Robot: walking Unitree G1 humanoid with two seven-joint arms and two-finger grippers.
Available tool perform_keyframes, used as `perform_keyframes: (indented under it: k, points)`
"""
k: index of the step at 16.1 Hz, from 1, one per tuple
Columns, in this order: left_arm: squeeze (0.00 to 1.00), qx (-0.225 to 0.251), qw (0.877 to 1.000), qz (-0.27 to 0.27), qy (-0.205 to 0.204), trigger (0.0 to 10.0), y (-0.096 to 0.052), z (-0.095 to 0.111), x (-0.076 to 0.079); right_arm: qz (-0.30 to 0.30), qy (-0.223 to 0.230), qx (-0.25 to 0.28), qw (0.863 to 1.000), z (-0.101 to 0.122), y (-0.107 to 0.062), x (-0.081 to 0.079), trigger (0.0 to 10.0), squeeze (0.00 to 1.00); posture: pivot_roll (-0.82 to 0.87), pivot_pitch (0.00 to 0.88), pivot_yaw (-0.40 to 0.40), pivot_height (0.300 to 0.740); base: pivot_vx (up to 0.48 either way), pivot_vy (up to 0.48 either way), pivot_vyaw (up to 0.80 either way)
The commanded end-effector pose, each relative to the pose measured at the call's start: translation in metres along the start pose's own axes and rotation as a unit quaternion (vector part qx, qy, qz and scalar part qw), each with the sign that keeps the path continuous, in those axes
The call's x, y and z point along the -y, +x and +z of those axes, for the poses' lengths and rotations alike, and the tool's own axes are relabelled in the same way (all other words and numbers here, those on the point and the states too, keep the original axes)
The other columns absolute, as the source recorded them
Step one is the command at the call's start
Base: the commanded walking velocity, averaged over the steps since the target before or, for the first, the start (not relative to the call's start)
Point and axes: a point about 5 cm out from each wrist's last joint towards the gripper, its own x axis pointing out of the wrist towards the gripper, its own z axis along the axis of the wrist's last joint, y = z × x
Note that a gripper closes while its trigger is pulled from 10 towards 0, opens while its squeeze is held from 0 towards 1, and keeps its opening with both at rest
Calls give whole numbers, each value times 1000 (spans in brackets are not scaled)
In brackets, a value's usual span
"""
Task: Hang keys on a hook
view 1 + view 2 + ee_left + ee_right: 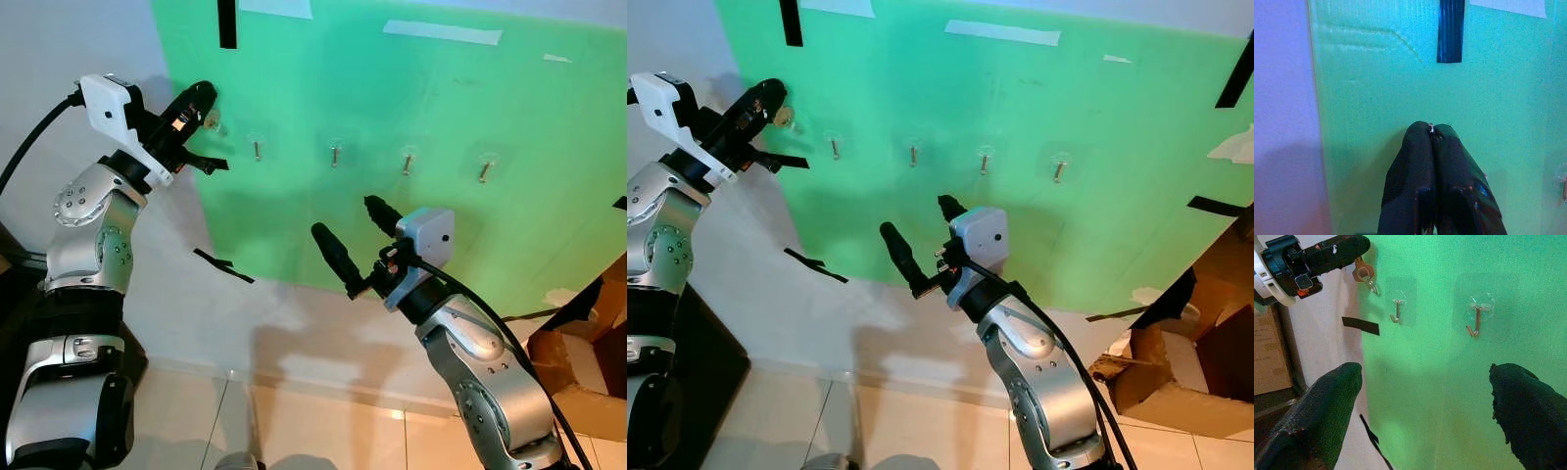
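- Up near the green board's (392, 117) upper left corner, our left gripper (201, 98) pinches the keys (1362, 272) to the left of the leftmost hook (1372, 286).
- Our right gripper (358, 230) hangs spread apart, below the hook row.

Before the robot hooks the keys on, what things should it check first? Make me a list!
1. Keys held tight: ok. The left gripper has its black fingers pinched shut on the small brass-coloured key with its silver ring.
2. Keys near a hook: ok. The left gripper is up and to the left of the leftmost clear plastic hook on the green board.
3. Ring already over the hook: not yet. It is still to the left of it.
4. Neighbouring metal hook free: ok, nothing hangs on it.
5. Right gripper out of the way: ok. It is open, lower down, away from the keys.
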Motion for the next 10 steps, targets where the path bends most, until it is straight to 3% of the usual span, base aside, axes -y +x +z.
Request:
perform_keyframes:
  k: [1,7,9,10]
  points:
    - [0,-2,1000,-18,10,10000,2,4,4,5,-4,-1,1000,1,0,-2,10000,0,29,0,-17,740,0,0,0]
    - [0,-53,997,-58,5,10000,-3,-16,21,4,-5,-3,1000,1,1,-2,10000,0,25,0,-18,740,0,0,0]
    - [0,-40,996,-78,-17,10000,6,-14,34,-4,-7,0,1000,2,1,1,10000,0,23,0,-21,740,0,0,0]
    - [0,-23,993,-109,-45,10000,15,-9,49,-20,-8,4,1000,3,2,5,10000,0,23,0,-23,740,0,0,0]
